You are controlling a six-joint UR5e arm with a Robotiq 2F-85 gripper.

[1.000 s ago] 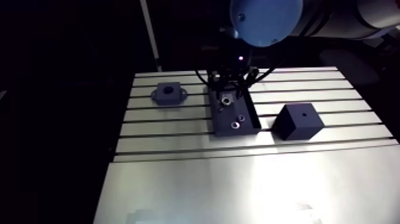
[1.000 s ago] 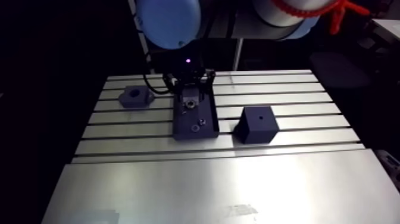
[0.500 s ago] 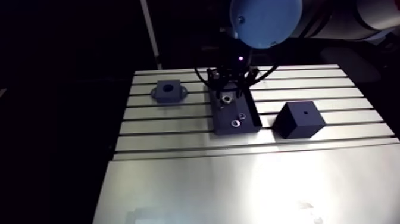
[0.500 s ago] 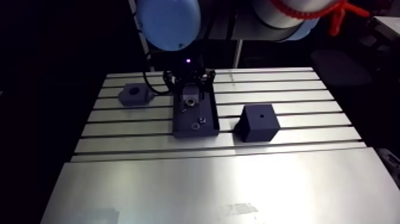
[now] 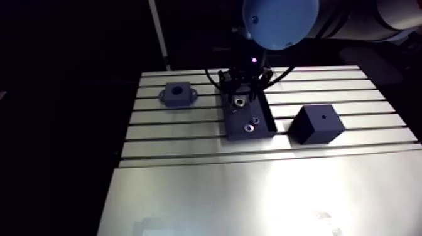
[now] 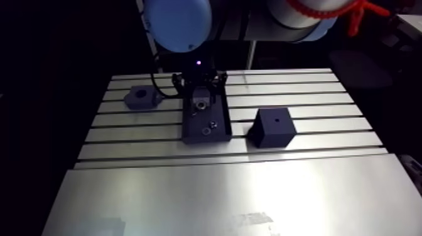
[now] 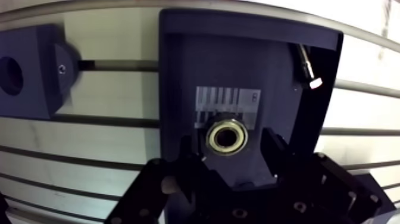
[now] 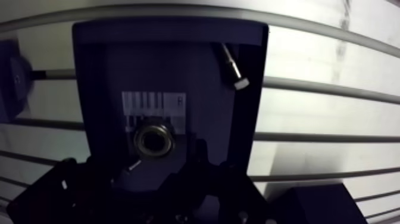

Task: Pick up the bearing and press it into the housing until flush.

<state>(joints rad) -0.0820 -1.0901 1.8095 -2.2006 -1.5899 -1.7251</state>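
a robotics lab or assembly workshop: the bench is an aluminium slab cut with long parallel slots, and a robot arm with a light-blue joint cap reaches over it. on it lie dark technical parts: a flanged housing with a round bore, a cube block, and a parts tray holding a brass-coloured bearing, a bolt and a barred label.
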